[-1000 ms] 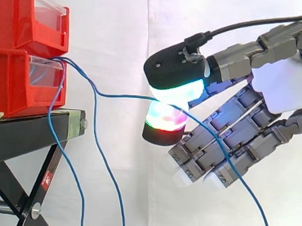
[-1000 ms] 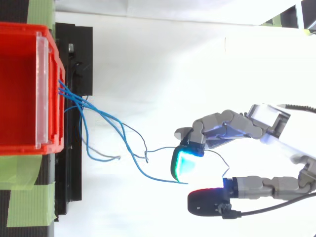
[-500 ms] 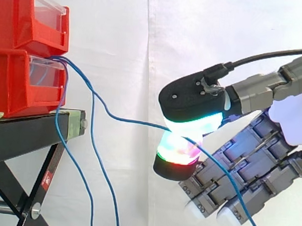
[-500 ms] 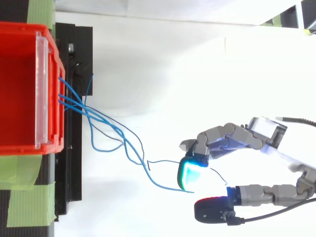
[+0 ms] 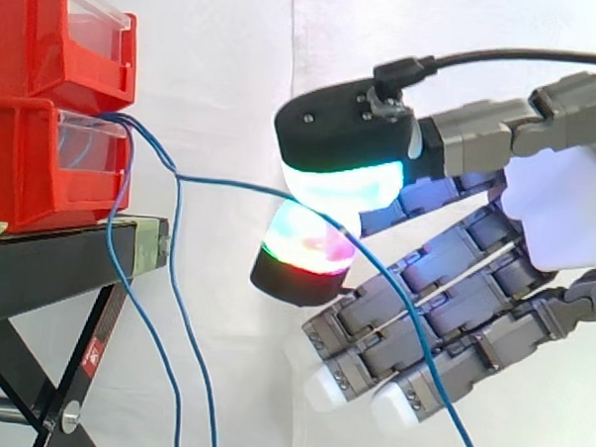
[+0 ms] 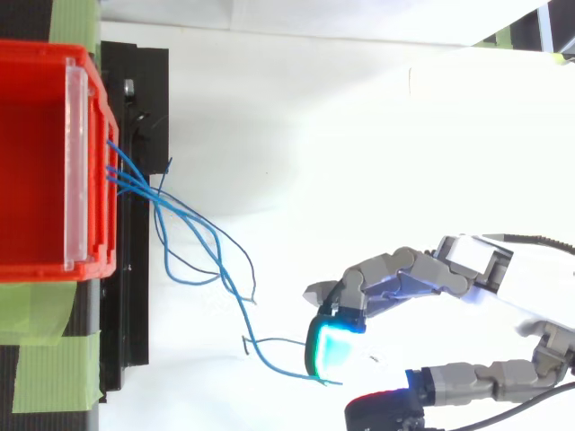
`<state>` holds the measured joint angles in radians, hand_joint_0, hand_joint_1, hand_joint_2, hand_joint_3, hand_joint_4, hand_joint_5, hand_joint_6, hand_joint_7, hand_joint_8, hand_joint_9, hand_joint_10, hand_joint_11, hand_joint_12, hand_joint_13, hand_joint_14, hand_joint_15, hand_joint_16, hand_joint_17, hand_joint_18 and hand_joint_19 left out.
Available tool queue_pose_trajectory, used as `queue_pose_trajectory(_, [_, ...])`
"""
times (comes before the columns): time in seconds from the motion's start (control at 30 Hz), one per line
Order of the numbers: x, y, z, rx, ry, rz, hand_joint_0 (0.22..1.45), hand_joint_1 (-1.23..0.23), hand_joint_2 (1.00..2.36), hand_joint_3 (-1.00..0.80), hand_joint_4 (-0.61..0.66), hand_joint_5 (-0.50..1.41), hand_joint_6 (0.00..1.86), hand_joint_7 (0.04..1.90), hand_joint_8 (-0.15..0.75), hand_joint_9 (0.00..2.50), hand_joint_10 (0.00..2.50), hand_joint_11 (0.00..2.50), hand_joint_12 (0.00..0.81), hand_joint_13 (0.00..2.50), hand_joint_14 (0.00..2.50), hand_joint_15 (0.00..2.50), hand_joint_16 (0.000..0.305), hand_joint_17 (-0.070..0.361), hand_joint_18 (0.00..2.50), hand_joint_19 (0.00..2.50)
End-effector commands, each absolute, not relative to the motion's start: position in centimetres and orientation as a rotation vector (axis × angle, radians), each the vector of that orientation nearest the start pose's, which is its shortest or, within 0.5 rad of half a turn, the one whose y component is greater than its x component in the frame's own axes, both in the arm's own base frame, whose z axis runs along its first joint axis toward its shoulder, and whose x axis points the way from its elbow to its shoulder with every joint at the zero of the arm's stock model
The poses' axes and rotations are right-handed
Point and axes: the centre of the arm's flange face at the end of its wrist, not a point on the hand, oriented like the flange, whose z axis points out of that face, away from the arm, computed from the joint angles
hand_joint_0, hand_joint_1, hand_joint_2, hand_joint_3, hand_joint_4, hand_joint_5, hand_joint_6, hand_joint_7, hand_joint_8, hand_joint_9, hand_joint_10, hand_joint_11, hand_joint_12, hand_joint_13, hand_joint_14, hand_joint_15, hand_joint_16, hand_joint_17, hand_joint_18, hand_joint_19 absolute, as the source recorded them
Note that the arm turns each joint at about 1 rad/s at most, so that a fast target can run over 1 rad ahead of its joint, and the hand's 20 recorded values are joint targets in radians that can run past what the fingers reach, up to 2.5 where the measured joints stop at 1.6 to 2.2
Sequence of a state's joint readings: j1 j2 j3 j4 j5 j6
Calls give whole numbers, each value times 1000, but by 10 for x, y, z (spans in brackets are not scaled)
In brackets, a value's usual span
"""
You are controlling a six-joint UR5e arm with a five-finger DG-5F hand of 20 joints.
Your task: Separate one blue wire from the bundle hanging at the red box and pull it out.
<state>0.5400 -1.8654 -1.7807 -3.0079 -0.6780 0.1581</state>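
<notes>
Several thin blue wires (image 6: pixel 184 229) come out of the lower red bin (image 5: pixel 43 168) and hang over its front edge. One blue wire (image 5: pixel 230 188) runs level from the bin to my hand (image 5: pixel 443 309). There it is pinched between the upper cyan-white pad (image 5: pixel 339 181) and the multicoloured pad (image 5: pixel 302 245) below it, then trails down across the other, straighter fingers. In the top view my hand (image 6: pixel 404 278) is to the right of the bin, with the wire's loop (image 6: pixel 274 359) at its cyan pad. The remaining wires (image 5: pixel 174 337) hang beside the stand.
The red bins are stacked on a black stand (image 5: pixel 59 263) with crossed legs at the left. Green tape (image 6: pixel 45 359) marks the stand beside the bin. A white curtain (image 5: pixel 236 62) is behind everything.
My hand has moved toward the bottom of the top view and looms larger in the side view. It keeps hold of the wire, which now lies apart from the other wires.
</notes>
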Motion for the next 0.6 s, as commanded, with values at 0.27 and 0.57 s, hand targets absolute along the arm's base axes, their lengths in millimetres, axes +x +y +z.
queue_pose_trajectory(0.27, [535,75,266,1470,1085,807,548,-861,1201,-46,-135,-70,882,1198,361,552,1,77,485,477,5,231,70,158,686,215])
queue_pose_trajectory(0.57, [535,75,266,1469,1082,810,548,-860,1202,-42,-140,-70,883,1186,360,552,2,71,484,477,5,234,70,158,688,212])
